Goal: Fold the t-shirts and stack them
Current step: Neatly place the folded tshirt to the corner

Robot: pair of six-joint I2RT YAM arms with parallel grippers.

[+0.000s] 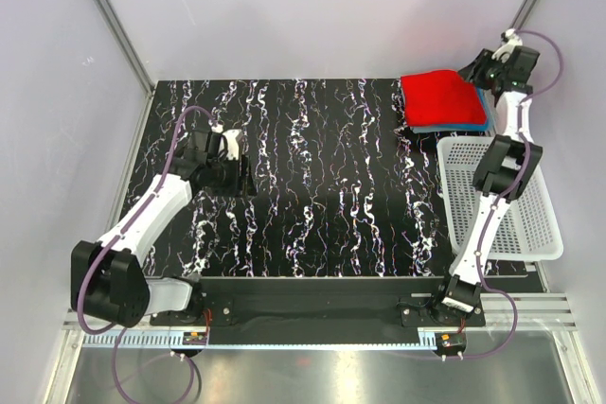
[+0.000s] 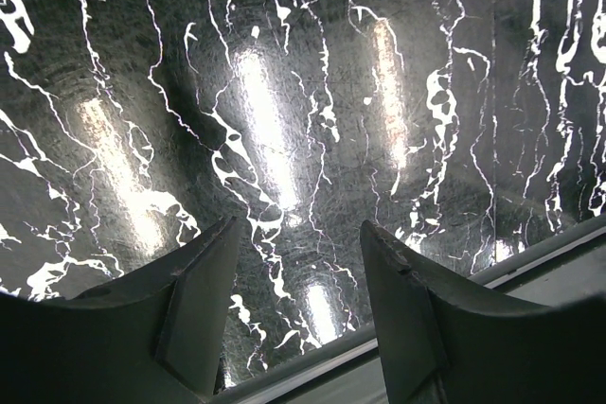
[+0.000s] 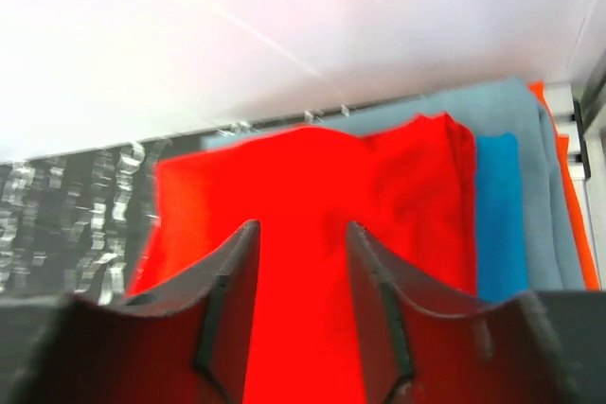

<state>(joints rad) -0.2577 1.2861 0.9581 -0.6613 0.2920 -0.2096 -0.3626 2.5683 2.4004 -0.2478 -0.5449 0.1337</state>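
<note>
The t-shirts lie folded in one stack at the table's back right corner. The red t-shirt [image 1: 440,98] [image 3: 312,186] is on top. Under it a bright blue t-shirt [image 3: 497,205] and a grey-blue t-shirt [image 3: 511,111] stick out along the edges. My right gripper [image 1: 478,71] [image 3: 301,226] hovers at the stack's far right side. Its jaws stand apart over the red cloth and pinch nothing. My left gripper [image 1: 237,166] [image 2: 298,224] is open over bare table at the left, with only the marbled surface between its fingers.
A white mesh basket [image 1: 530,224] stands at the right edge of the table, just in front of the stack, and the right arm reaches across it. A thin orange strip [image 3: 571,234] shows beside the grey-blue cloth. The black marbled table [image 1: 322,167] ends at white walls.
</note>
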